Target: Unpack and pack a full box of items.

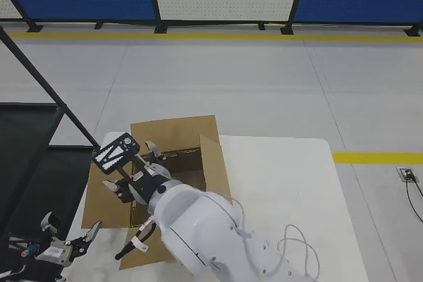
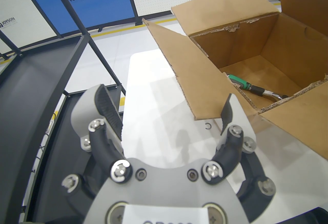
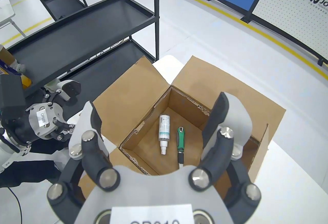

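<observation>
The white table (image 1: pixel 282 183) carries 1 open cardboard box (image 1: pixel 176 130) at its end beside the black shelf rack (image 1: pixel 17 137), flaps splayed outward, and 1 small C-shaped clip (image 2: pixel 208 126) lies near the box.

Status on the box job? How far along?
Done: the box has its flaps open. In hand: nothing. The right end effector is open above the box and the left end effector is open beside it. Left: a bottle and a green-handled tool lie on the box floor. I can't tell whether they are the last items to unpack or the first packed.
</observation>
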Action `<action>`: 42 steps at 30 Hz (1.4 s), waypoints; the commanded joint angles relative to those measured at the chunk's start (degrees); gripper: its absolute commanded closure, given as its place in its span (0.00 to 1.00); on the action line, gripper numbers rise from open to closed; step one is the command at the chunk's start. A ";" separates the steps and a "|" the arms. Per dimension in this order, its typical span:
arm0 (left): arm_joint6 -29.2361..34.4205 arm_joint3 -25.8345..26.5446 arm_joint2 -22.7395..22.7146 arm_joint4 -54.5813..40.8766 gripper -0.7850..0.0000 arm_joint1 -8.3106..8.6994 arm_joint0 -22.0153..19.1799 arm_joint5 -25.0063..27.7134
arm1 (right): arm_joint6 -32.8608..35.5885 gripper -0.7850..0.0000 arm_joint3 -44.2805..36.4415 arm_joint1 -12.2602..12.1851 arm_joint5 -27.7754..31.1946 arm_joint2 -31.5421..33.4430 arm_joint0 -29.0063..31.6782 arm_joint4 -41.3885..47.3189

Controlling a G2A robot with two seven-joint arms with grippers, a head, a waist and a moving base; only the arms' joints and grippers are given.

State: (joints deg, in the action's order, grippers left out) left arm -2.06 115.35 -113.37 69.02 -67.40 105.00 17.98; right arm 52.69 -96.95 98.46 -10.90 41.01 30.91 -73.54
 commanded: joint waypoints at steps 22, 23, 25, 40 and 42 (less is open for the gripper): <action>7.45 -0.80 -13.77 -26.25 0.00 0.23 0.12 4.15 | -1.87 0.00 -0.70 -0.67 -10.59 17.68 7.95 8.55; 8.40 -1.02 -13.25 -25.06 0.00 0.34 -0.51 3.84 | -1.12 0.00 0.12 -0.72 -11.25 18.49 7.79 8.41; 10.46 -1.19 -11.25 -21.42 0.00 0.57 -1.89 3.34 | 0.82 0.00 1.90 -0.74 -11.29 19.77 7.34 9.88; 11.29 0.10 1.67 -2.97 0.00 1.12 -8.22 1.52 | 7.68 0.00 11.32 -0.35 -10.22 20.02 4.43 13.61; 11.11 1.68 2.19 -2.92 0.00 1.09 -7.53 2.09 | 7.42 0.00 12.33 -0.19 -9.30 19.71 4.19 15.16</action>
State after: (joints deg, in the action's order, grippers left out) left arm 9.11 116.25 -111.43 66.10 -66.29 97.11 19.78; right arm 60.22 -85.08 98.20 -20.60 60.84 35.20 -59.20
